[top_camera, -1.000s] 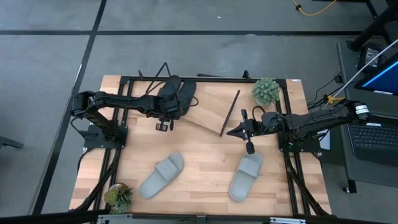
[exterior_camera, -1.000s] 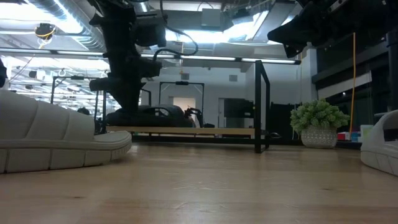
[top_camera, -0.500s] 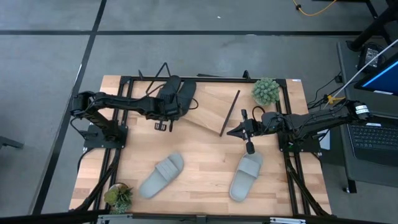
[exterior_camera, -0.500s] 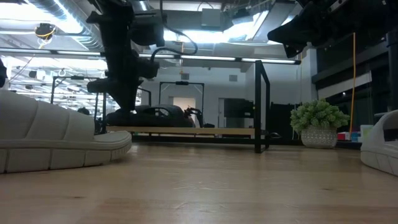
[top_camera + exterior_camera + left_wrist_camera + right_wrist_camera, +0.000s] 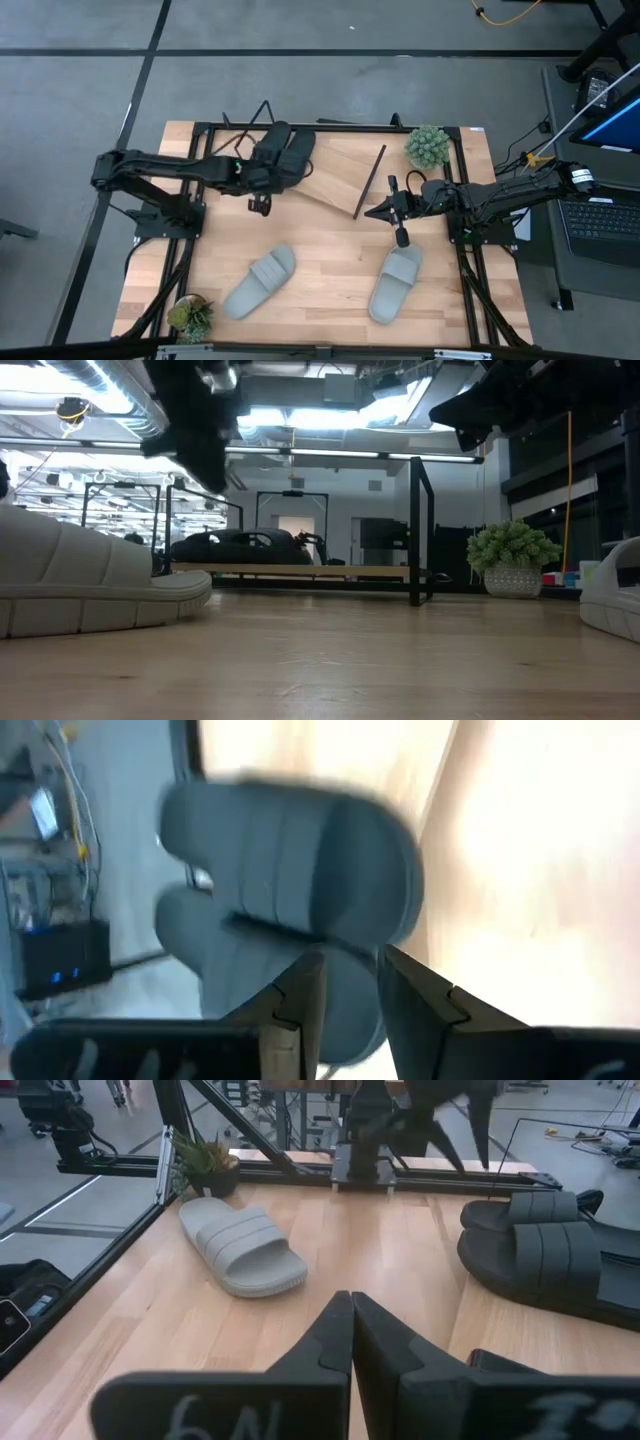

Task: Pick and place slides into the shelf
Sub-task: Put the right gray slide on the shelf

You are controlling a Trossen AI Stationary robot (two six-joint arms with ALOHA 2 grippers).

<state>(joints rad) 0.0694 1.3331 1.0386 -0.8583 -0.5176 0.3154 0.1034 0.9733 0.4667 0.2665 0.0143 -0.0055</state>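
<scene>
Two black slides (image 5: 285, 152) lie side by side, soles down, on the left end of the light-wood shelf (image 5: 335, 178), which stands slantwise near the table's far edge. In the low view the black slides (image 5: 240, 544) rest on the shelf board (image 5: 300, 571). One grey slide (image 5: 260, 282) lies at the near left of the table, the other grey slide (image 5: 397, 283) at the near right. My left gripper (image 5: 258, 205) hangs open just near-side of the black slides (image 5: 290, 850), raised above the table. My right gripper (image 5: 375, 212) hovers shut by the shelf's right end.
A potted plant (image 5: 428, 146) stands at the far right corner and a smaller plant (image 5: 190, 315) at the near left corner. A black frame (image 5: 330, 126) runs round the table edge. Bare wood lies between the two grey slides.
My left gripper has risen from beside the black slides on the shelf's left end. The black slides have stayed where they were on the shelf. My right arm has kept still.
</scene>
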